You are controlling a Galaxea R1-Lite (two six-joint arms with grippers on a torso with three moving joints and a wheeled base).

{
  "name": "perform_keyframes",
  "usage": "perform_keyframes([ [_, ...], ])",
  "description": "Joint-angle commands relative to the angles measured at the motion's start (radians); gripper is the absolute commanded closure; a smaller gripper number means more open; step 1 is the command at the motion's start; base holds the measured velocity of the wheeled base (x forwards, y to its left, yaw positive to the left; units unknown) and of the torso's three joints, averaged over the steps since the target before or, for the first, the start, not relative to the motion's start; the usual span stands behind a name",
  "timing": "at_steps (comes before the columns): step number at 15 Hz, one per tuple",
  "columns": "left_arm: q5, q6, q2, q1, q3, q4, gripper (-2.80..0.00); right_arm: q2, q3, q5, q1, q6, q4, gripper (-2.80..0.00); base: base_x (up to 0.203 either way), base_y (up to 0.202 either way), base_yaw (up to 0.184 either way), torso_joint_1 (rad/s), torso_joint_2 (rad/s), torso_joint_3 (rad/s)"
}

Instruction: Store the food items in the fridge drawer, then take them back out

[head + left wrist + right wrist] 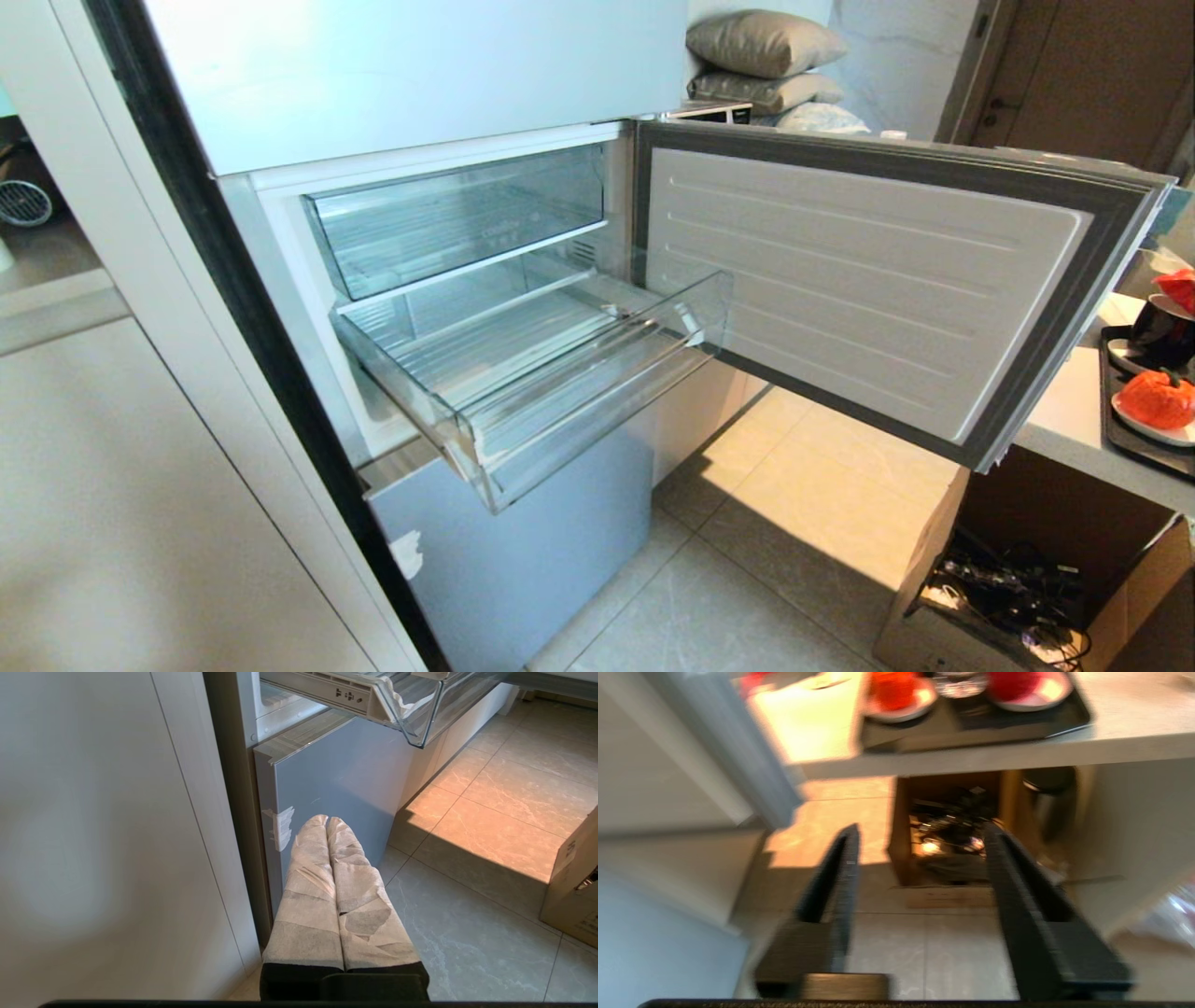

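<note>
Right gripper (920,835) jaws apart and empty, below the food (1158,399) at right edge; drawer (523,373) stands open mid-frame, and a rushed reach risks clipping the door (868,271); left gripper (327,823) closed

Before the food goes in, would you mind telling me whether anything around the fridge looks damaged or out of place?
One oddity: the lower fridge panel has a torn white scrap stuck near its left edge, like leftover tape. The clear drawer sits pulled out squarely and looks intact.

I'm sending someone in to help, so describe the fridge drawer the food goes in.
Left of the open fridge door, two clear drawers are stacked. It is the lower drawer, pulled out over the floor, deep and ribbed; the upper drawer sits pushed in.
</note>
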Motion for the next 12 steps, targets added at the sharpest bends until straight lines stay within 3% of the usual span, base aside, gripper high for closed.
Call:
perform_keyframes([
  [1,0.0,0.0,0.0,0.0,0.001,0.0,0.0,0.279,-0.06,0.048,-0.123,-0.004,-0.072,-2.8,0.0,0.0,0.0,0.0,0.0,0.0],
  [4,0.0,0.0,0.0,0.0,0.0,0.0,0.0,0.514,-0.13,0.082,-0.202,-0.008,-0.235,-2.8,0.0,0.0,0.0,0.0,0.0,0.0],
  [8,0.0,0.0,0.0,0.0,0.0,0.0,0.0,0.786,-0.222,0.095,-0.237,-0.012,-0.454,-2.8,0.0,0.0,0.0,0.0,0.0,0.0],
  [12,0.002,0.0,0.0,0.0,0.0,0.0,0.0,0.995,-0.378,0.098,-0.25,-0.017,-0.536,-2.8,0.0,0.0,0.0,0.0,0.0,0.0],
])
